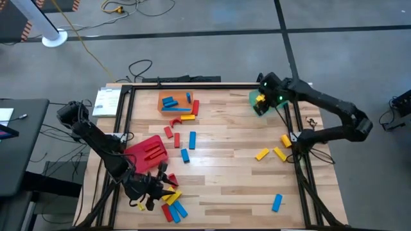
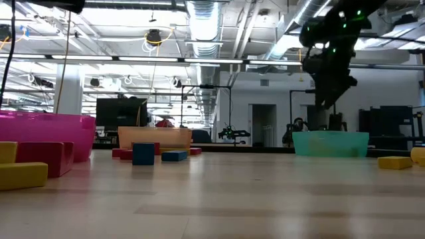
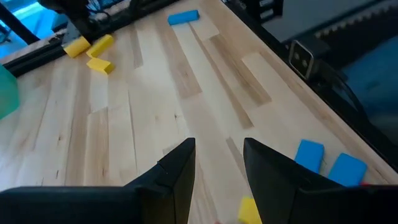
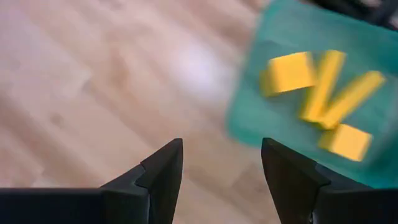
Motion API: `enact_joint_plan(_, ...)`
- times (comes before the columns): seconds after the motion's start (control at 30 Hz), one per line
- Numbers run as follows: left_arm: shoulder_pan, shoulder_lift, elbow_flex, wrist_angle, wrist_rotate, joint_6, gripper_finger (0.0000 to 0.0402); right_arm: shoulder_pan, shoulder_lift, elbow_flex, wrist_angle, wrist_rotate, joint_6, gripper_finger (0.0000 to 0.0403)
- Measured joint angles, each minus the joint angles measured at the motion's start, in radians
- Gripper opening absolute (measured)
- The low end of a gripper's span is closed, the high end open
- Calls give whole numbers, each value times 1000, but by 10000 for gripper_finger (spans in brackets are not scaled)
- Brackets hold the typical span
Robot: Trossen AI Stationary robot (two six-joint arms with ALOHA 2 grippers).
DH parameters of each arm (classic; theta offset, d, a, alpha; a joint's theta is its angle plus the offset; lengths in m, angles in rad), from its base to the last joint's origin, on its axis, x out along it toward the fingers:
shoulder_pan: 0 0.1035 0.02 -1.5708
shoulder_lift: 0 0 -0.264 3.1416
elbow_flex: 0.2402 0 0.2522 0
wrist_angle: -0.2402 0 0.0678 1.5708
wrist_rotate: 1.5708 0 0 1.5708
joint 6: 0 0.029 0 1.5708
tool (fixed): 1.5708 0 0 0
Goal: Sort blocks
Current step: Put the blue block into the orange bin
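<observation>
Small red, blue and yellow blocks lie flat on the wooden table. Several yellow blocks [image 4: 323, 93] lie in the green bin [image 4: 273, 124] at the far right. My right gripper [image 4: 222, 144] hangs open above the table, just beside that bin's edge, with nothing between its fingers; the low view shows it [image 2: 329, 89] well above the bin. My left gripper [image 3: 219, 144] hovers open at the near left, pointing slantwise down over bare wood, next to a cluster of yellow, red and blue blocks [image 1: 172, 205]. Blue blocks [image 1: 170, 101] lie in the orange bin [image 1: 160, 109], red ones in the red bin [image 1: 138, 154].
Loose blocks lie scattered about: red and yellow ones [image 1: 183, 117] by the orange bin, blue ones [image 1: 189, 147] mid-table, yellow ones [image 1: 273, 153] at the right and a blue one [image 1: 277, 203] near the front edge. A black frame [image 1: 126, 109] borders the table.
</observation>
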Motion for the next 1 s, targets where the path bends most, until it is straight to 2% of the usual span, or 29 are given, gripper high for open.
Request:
enact_joint_plan(0.27, -51, -21, 125, -321, 1, -77, 132, 346, -38, 0, 24, -34, 105, 230)
enact_joint_plan(0.5, -75, -51, 179, -532, 0, -227, 132, 624, 4, 0, 246, -34, 132, 230)
enact_joint_plan(0.73, -91, -53, 180, -642, 23, -396, 132, 804, 119, 0, 501, -34, 76, 230)
enact_joint_plan(1.0, -118, -50, 180, -658, 62, -503, 132, 941, 272, 0, 650, -74, 45, 230)
